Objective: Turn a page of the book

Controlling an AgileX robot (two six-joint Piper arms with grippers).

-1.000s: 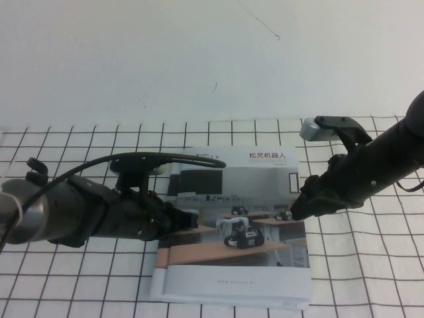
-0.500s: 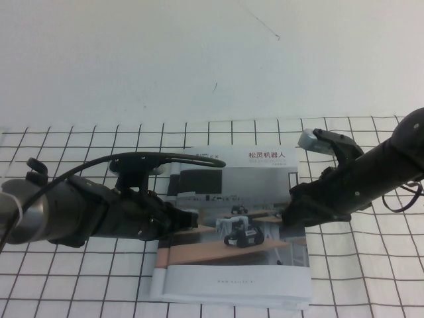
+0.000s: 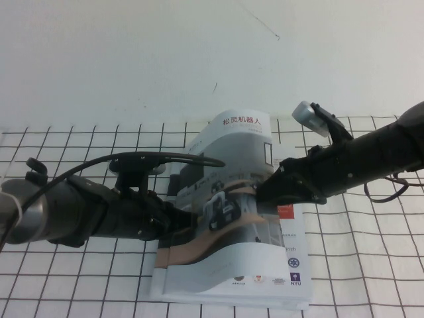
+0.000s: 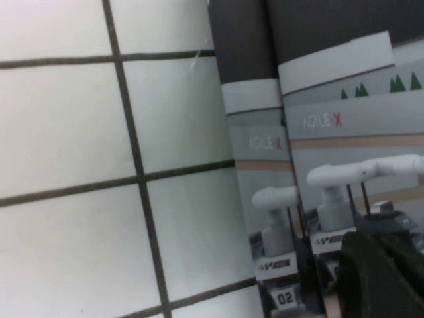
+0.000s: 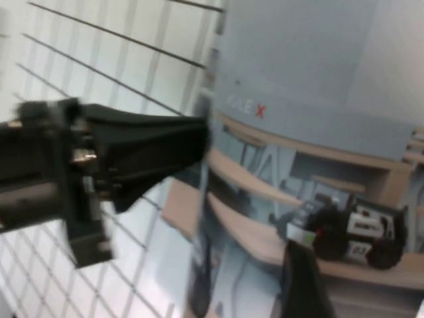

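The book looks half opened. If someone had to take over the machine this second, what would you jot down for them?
Left gripper: pressing on the book near its spine side, holding it in place on the gridded table.
Right gripper: at the free edge of the page, the cover leaf, which it has pushed up into a bowed arch toward the spine.
Done: the leaf is off the next page, whose red square and logos now show.
Left: carry the leaf over past the left gripper and lay it flat, then let go. I'd guess the left gripper must clear out of the way first.
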